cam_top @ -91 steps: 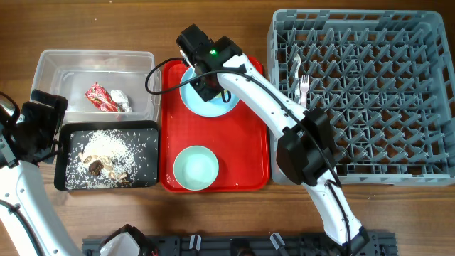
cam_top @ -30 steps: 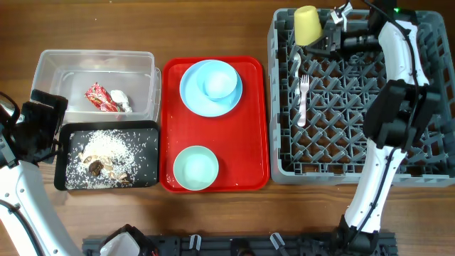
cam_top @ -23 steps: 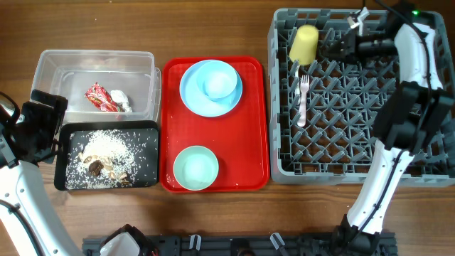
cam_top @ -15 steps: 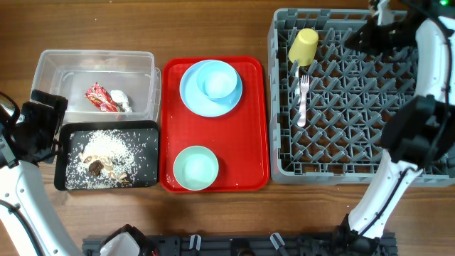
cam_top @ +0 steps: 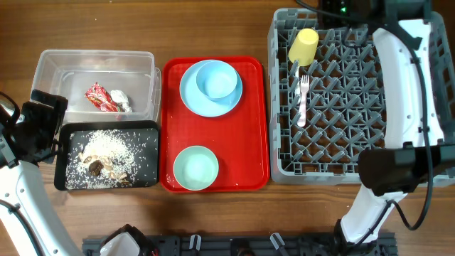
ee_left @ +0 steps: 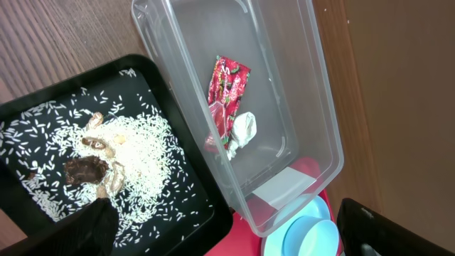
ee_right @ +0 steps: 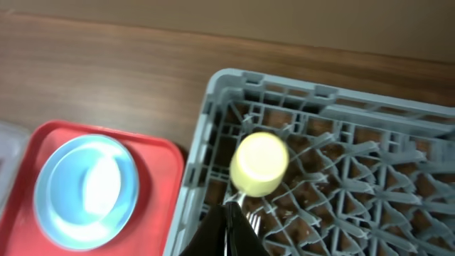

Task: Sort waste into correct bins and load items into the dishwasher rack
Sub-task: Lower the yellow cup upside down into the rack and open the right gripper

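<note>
The yellow cup (cam_top: 304,44) stands upside down in the far left corner of the grey dishwasher rack (cam_top: 370,142), next to the white fork (cam_top: 303,96). My right gripper (ee_right: 231,227) is shut and empty, high above the cup (ee_right: 259,163). The light blue plate (cam_top: 190,96) holds the small blue bowl (cam_top: 217,80), and the green bowl (cam_top: 195,168) sits nearer me. The red wrapper (cam_top: 99,98) and tissue (cam_top: 121,99) lie in the clear tub (cam_top: 50,64). Rice and scraps (cam_top: 106,153) lie in the black tray (cam_top: 146,178). My left gripper (ee_left: 227,242) is open and empty over the bins. The spoon is out of view.
The plate and both bowls stand on a red serving tray (cam_top: 252,142) between the bins and the rack. My right arm (cam_top: 405,85) reaches across the rack's right half. Bare wooden table lies along the far edge.
My right gripper carried the yellow cup from the red tray to the rack, let it go in the far left corner and pulled up and away. The left arm has not moved.
</note>
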Tool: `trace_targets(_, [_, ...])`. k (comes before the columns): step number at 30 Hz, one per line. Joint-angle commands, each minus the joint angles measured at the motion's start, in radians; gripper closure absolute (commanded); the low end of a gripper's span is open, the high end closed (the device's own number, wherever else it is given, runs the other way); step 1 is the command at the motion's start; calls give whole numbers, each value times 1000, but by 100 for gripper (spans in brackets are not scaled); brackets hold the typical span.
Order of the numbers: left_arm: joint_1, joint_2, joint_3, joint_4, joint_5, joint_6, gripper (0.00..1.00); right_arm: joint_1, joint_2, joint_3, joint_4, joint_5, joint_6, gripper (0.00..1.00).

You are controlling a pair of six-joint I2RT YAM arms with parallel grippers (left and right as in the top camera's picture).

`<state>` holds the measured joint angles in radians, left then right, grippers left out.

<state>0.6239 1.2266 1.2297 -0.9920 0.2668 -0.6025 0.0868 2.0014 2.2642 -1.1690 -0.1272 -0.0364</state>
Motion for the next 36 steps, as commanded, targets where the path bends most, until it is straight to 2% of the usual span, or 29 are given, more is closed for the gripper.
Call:
trace_targets(1, [5,-2,14,0,1,23,0,-6,77,0,15,81,66,96])
trace_targets(14, [5,-2,14,0,1,23,0,-6,310,-1,16,48,64,96])
trace_targets(32, [5,-2,14,0,1,23,0,-6,332,-5,4,47,63,95])
trace_targets(36, [5,-2,14,0,1,23,0,-6,332,-68,21,47,63,95])
